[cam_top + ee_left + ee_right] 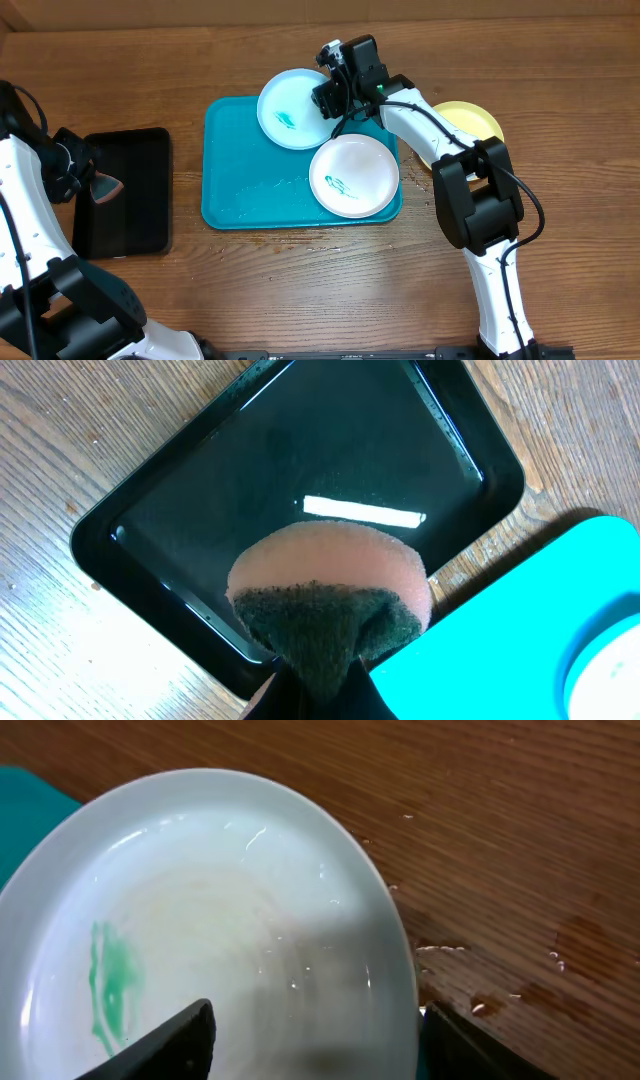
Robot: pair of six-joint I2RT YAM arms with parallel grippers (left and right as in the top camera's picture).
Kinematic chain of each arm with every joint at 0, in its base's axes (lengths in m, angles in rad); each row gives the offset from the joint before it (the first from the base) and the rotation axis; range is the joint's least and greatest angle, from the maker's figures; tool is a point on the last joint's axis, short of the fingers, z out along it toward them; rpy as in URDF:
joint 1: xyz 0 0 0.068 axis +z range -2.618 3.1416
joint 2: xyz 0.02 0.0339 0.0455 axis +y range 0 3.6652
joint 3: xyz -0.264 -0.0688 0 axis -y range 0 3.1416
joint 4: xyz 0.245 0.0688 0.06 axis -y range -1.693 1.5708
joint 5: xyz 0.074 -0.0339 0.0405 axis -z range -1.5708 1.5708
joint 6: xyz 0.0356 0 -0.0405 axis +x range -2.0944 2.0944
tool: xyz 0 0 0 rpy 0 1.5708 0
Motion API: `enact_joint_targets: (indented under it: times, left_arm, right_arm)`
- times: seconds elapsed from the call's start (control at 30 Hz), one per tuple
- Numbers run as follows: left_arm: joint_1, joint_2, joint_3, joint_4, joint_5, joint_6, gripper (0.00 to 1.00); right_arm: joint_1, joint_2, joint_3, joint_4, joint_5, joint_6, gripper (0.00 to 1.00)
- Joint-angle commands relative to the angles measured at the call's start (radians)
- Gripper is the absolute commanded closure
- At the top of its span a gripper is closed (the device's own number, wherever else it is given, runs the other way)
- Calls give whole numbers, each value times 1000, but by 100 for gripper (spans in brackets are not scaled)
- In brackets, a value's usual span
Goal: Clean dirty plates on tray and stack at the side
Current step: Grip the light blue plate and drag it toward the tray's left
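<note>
The turquoise tray (pixel 250 190) holds two plates. A pale blue plate (pixel 290 110) with a teal smear overhangs the tray's far rim. A white plate (pixel 353 175) with a teal smear lies at the tray's front right. A yellow-green plate (pixel 470 122) lies on the table to the right of the tray, partly hidden by my right arm. My right gripper (pixel 335 100) is open at the pale blue plate's right rim. In the right wrist view the gripper (pixel 318 1020) has one finger over the plate (pixel 220 930) and one outside its rim. My left gripper (pixel 88 180) is shut on a sponge (pixel 330 600).
A black tray (pixel 125 150) lies left of the turquoise tray, and the sponge hangs over its left part. The turquoise tray's corner (pixel 520 640) shows in the left wrist view. Wet specks (pixel 450 952) dot the wood beside the pale blue plate.
</note>
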Motion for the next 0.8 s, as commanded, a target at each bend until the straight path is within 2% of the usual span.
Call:
enact_joint_targets:
  times: [0.0,0.07,0.13,0.2,0.43,0.6,0.77]
  left_arm:
    - [-10,-14,-3,2,8,-6,96]
    - [-10,-14,-3,3,8,-6,96]
    - [-10,-14,-3,3,8,-6,96]
    - [-10,-14,-3,3,8,-6,96]
    - [-9,-14,-3,4,23,-6,96]
    - [-9,-14,-3,5,27,-6,96]
    - [-9,-14,-3,7,27,-6,96]
  right_arm:
    - [0,17,16,-4,-7,1,34]
    - [0,17,16,-12,-7,4,39]
    - [-1,17,16,-16,-7,4,38]
    - [-1,17,16,-16,-6,4,28]
    - [-1,45,16,-7,-4,5,26]
    - [0,53,19,-4,-14,80,44]
    - [0,44,60,-22,-76,80,60]
